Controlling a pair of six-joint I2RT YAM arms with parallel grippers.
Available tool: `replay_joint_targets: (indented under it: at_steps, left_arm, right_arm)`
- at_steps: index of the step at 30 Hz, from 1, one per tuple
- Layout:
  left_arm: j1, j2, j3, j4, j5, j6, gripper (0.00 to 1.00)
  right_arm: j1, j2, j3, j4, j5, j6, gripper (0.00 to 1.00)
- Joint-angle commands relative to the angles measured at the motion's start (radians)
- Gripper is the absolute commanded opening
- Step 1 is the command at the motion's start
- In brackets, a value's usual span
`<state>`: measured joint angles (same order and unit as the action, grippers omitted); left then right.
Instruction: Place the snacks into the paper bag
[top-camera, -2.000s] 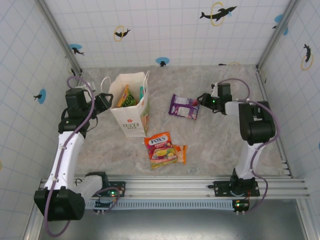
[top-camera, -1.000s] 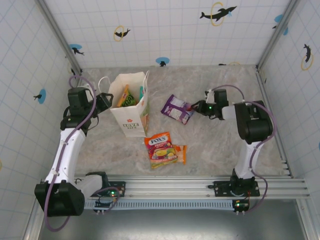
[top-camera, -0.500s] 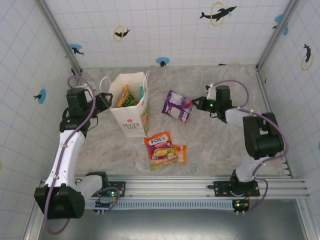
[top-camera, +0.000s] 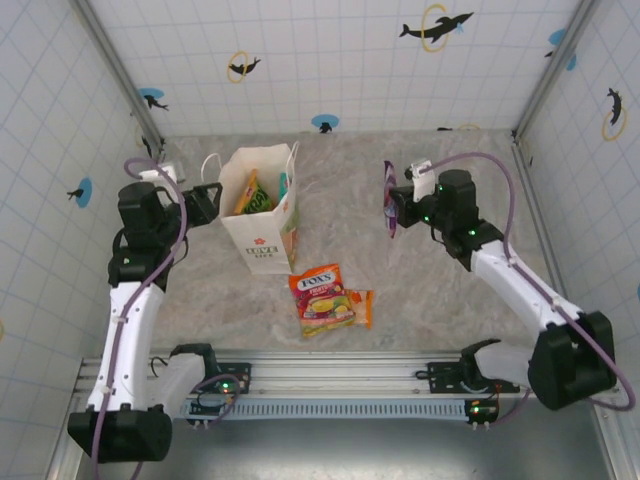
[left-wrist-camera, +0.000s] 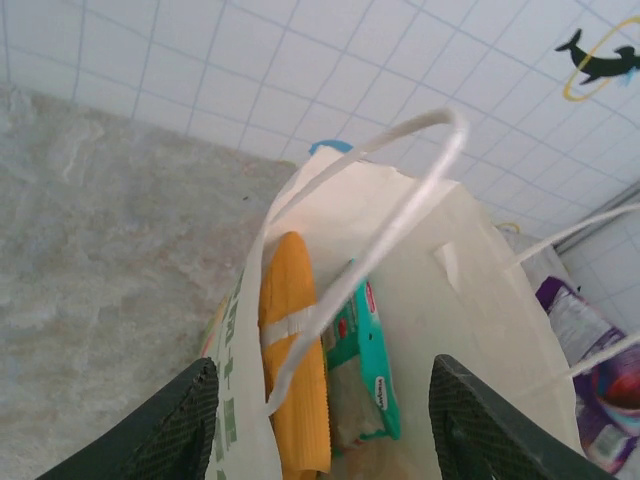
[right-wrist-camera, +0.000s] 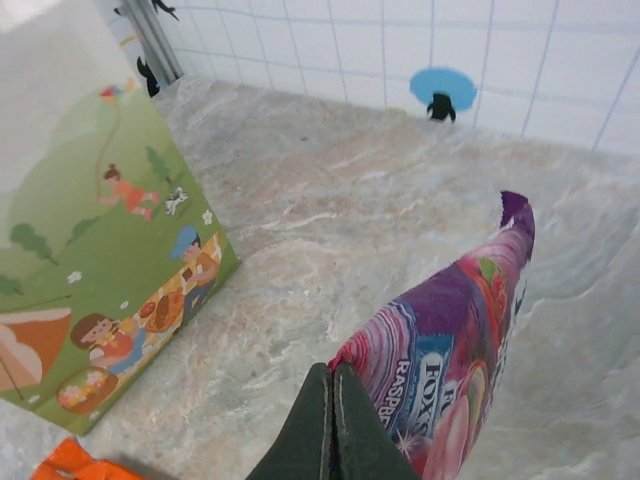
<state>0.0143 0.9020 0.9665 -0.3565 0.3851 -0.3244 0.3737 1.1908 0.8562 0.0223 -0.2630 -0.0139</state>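
The paper bag (top-camera: 262, 215) stands upright left of centre with an orange packet (left-wrist-camera: 292, 350) and a teal packet (left-wrist-camera: 370, 350) inside. My left gripper (top-camera: 205, 200) hovers at the bag's left rim. Its jaws are open either side of the mouth, and a white loop handle (left-wrist-camera: 380, 200) crosses between them untouched. My right gripper (top-camera: 397, 208) is shut on the corner of a purple FOX'S packet (right-wrist-camera: 450, 350), which hangs above the table, right of the bag (right-wrist-camera: 90, 230). A red FOX'S packet (top-camera: 320, 295) and a small orange packet (top-camera: 360, 308) lie flat in front of the bag.
Tiled walls close in the table on three sides, with metal posts (top-camera: 540, 70) in the back corners. A rail (top-camera: 400, 375) runs along the near edge. Open marble surface (top-camera: 450, 300) lies between the bag and the right wall.
My right gripper has shut on the purple packet and lifted it off the table, so it now hangs edge-on. The left gripper's jaws have widened and the arm has shifted slightly left.
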Motion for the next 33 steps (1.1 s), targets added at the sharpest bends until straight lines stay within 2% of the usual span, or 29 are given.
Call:
replay_joint_targets:
  at_steps: [1,9,12,13,18,25,29,33]
  left_arm:
    - [0.006,-0.034,0.018,0.017,0.04,0.117,0.6]
    - [0.005,-0.115,-0.024,0.096,0.269,0.278,0.65]
    - [0.005,-0.111,-0.019,0.091,0.412,0.34,0.65]
    - [0.005,-0.108,-0.02,0.092,0.457,0.354,0.65]
    - [0.004,-0.092,-0.011,0.091,0.63,0.411,0.67]
    - [-0.021,-0.058,0.001,0.039,0.703,0.479,0.69]
    - [-0.1,-0.031,0.002,-0.03,0.656,0.562,0.72]
    - [-0.204,0.031,0.08,-0.143,0.58,0.658,0.72]
  right_arm:
    - [0.01,-0.081,-0.01,-0.061,0.021,-0.15,0.0]
    - [0.025,-0.221,0.008,-0.199,-0.082,-0.323,0.0]
    - [0.032,-0.251,0.018,-0.246,-0.112,-0.36,0.0]
    - [0.032,-0.262,0.013,-0.251,-0.158,-0.37,0.0]
    - [0.039,-0.3,-0.004,-0.265,-0.255,-0.403,0.0]
    - [0.063,-0.299,0.008,-0.291,-0.333,-0.424,0.0]
    - [0.109,-0.28,0.038,-0.329,-0.339,-0.453,0.0]
    - [0.166,-0.263,0.06,-0.353,-0.337,-0.486,0.0]
